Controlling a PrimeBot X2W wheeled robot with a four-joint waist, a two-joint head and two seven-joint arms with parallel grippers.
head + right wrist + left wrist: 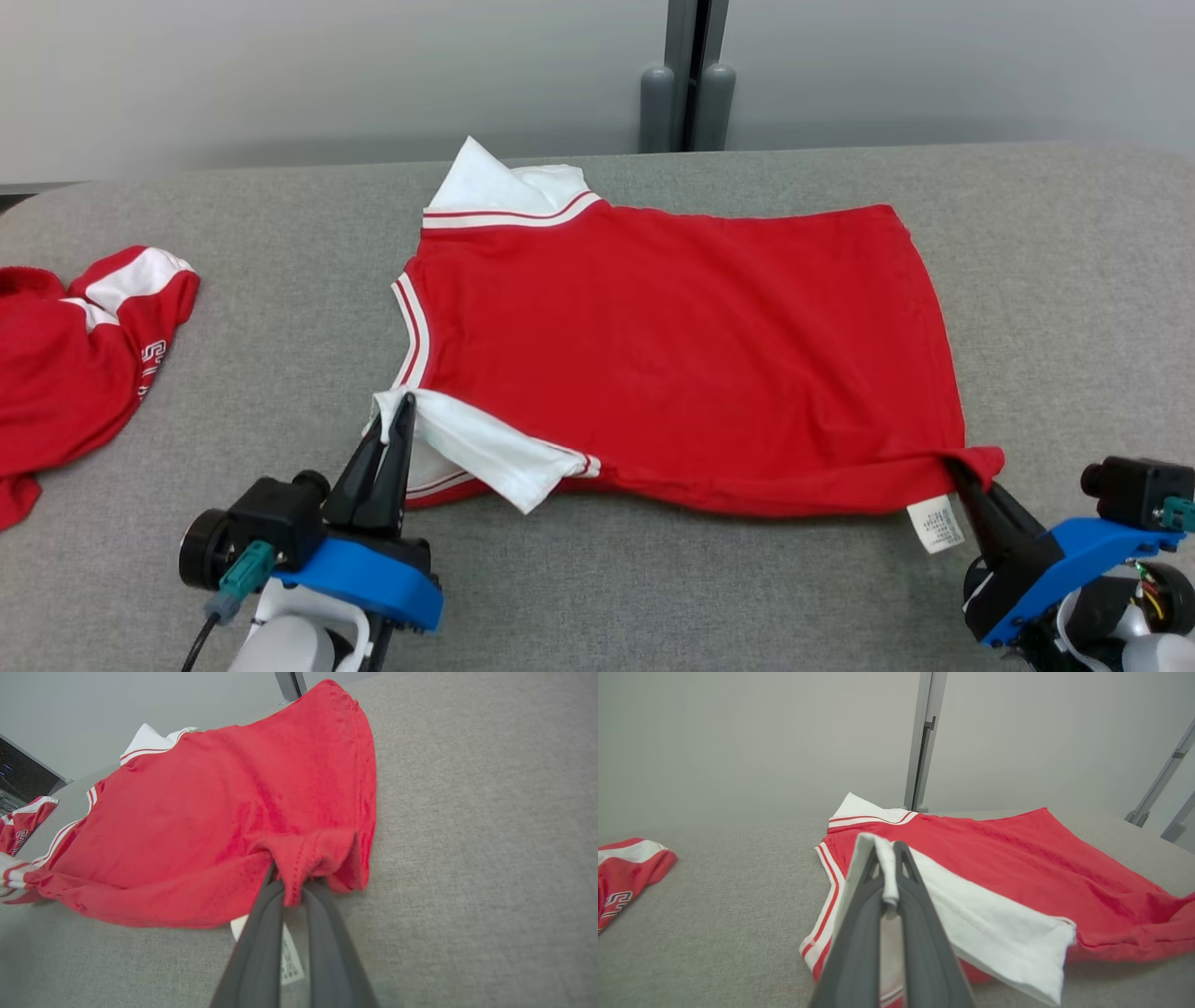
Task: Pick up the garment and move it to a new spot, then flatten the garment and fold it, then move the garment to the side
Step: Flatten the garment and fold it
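One red jersey (pixel 672 345) lies spread across the middle of the grey fabric-covered counter (pixel 233 280), its striped neckline (pixel 411 327) toward the robot's left and its hem toward the right. It has two white sleeves with red-and-white bands where they join the red body. The far sleeve (pixel 495 187) lies flat at the back edge, and the near sleeve (pixel 485 453) is folded over the front edge. One white care label (pixel 936 525) sticks out from under the near hem corner and hangs in the air.

Two grippers hold the jersey along its near side. The left gripper (pixel 397 411) has its jaws pressed together on the edge of the near white sleeve; in the left wrist view a strip of white cloth is pinched between the two dark fingers. The right gripper (pixel 957 467) has its jaws closed on the near red hem corner, which bunches up around the fingertips just beside the label.

One second red garment (pixel 65 364), with white bands and some white lettering, lies crumpled at the counter's left edge, well apart from the jersey. Behind the counter stand two grey posts (pixel 688 103) against a pale wall.
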